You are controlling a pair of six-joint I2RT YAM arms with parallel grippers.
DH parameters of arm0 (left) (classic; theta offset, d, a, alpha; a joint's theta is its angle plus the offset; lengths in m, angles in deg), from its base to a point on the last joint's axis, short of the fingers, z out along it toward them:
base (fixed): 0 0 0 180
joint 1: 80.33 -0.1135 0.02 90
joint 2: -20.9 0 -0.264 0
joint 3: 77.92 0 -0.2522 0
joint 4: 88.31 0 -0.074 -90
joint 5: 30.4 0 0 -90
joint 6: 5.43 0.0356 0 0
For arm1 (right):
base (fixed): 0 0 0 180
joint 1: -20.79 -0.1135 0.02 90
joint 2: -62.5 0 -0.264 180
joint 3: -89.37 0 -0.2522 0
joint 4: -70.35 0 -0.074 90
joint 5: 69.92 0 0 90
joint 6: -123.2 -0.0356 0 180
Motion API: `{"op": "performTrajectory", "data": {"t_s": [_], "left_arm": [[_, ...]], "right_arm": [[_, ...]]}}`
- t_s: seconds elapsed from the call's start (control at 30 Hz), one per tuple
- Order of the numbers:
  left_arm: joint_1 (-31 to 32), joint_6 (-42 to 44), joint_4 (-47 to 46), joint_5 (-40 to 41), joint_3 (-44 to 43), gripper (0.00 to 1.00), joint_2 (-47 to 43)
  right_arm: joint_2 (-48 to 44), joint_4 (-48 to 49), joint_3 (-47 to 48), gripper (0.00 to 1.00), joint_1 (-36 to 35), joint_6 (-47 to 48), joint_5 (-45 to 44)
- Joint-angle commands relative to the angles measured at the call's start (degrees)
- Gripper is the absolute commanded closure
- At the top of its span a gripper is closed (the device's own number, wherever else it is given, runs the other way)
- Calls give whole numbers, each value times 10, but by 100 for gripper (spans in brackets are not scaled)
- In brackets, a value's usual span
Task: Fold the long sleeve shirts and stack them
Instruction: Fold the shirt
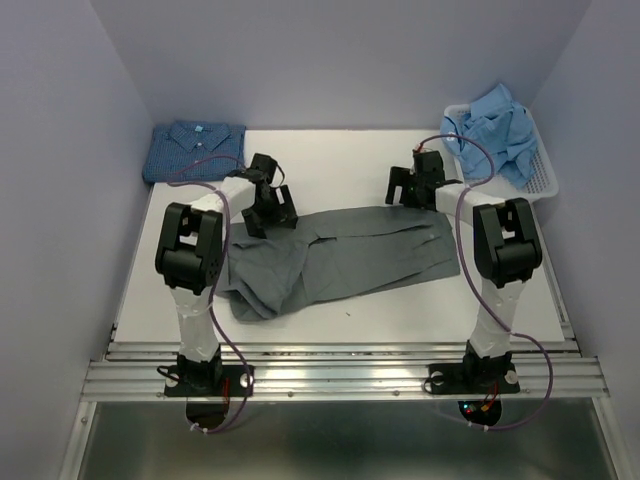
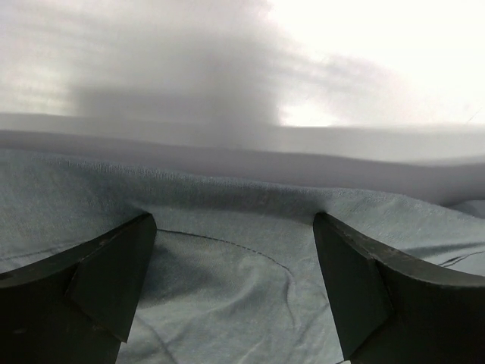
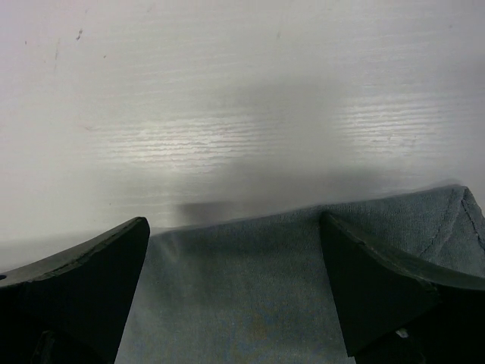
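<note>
Mid-grey collared cloth shirt (image 1: 340,255) lies rumpled across the middle of the white table (image 1: 400,310). The left gripper (image 2: 233,221) and right gripper (image 3: 235,221) are both down at its far edge, jaws spread wide, holding nothing. The cloth looks soft, light and floppy, so it should sag. Best to pinch that far edge at both ends together.

left arm (image 1: 188,262) and right arm (image 1: 508,250): black joints, white links, purple cables (image 1: 547,378), black wedge fingers (image 2: 83,292).
</note>
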Motion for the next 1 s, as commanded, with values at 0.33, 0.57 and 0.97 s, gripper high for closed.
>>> {"op": "performTrajectory", "data": {"t_s": [0.33,0.57,0.97], "left_arm": [[7,20,-4,-24,-214,1,154],[-14,30,40,54,-249,1,51],[-136,-88,59,129,118,1,-305]], "right_arm": [[-9,-15,-19,0,54,-9,-4],[-64,-41,53,0,54,75,43],[-207,-83,-41,0,-13,63,-14]]}}
